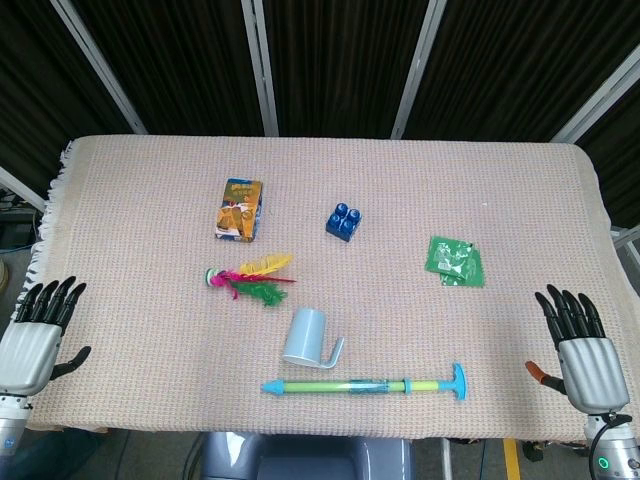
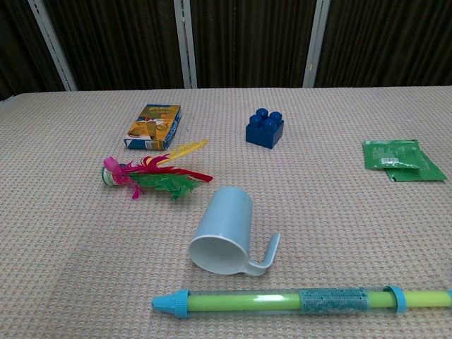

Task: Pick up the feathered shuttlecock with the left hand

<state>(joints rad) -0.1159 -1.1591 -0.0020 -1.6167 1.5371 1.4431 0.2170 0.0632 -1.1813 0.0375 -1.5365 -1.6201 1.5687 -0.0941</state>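
Observation:
The feathered shuttlecock (image 1: pixel 250 279) (image 2: pixel 152 173) lies on its side left of the table's middle, with pink, yellow and green feathers pointing right and its white base to the left. My left hand (image 1: pixel 35 335) hovers at the table's front left edge, open with fingers spread, well to the left of the shuttlecock. My right hand (image 1: pixel 580 345) is at the front right edge, also open and holding nothing. Neither hand shows in the chest view.
A small colourful box (image 1: pixel 238 209) lies just behind the shuttlecock. A blue toy brick (image 1: pixel 344 221), a green packet (image 1: pixel 456 261), a tipped light-blue cup (image 1: pixel 309 338) and a long green-and-blue tube toy (image 1: pixel 365 385) lie on the woven tablecloth (image 1: pixel 130 200).

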